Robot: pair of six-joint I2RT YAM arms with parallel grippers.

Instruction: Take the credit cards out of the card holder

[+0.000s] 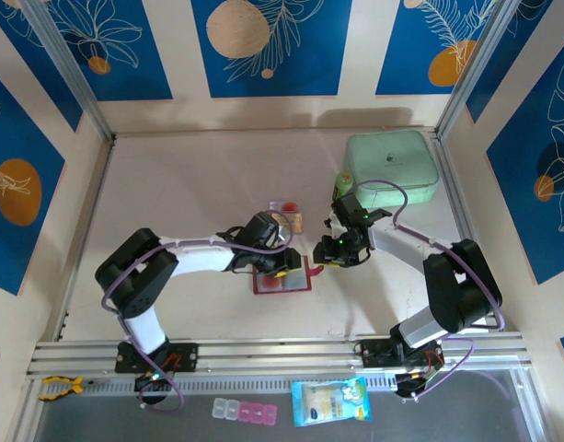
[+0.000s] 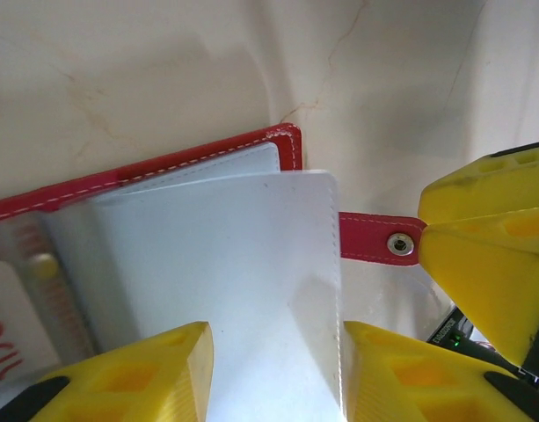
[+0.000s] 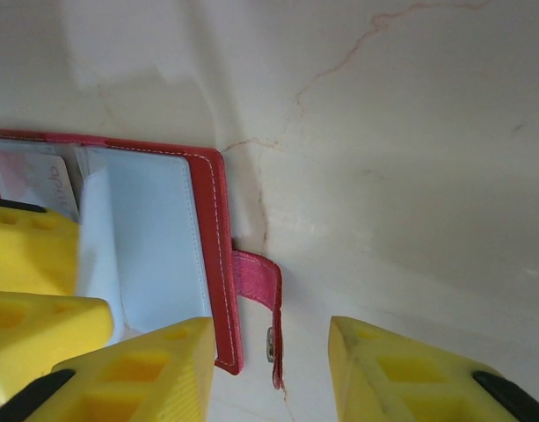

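One credit card (image 3: 40, 180) inside open card holder (image 3: 223, 264); left hand (image 2: 274, 352) and right hand (image 3: 271, 352) released astride it.

One open red leather-like card holder (image 1: 282, 279), one red-and-white plastic card (image 1: 282, 207), one orange plastic card (image 1: 296, 221), one mint-green square case (image 1: 392, 166).

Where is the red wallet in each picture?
Top view: the small red leather-like folding wallet lies open near the picture's middle.
Left wrist view: lower left, with its clear sleeves showing.
Right wrist view: left side.
Shared landmark: its red snap tab with the silver stud, sticking out from the wallet's right edge.
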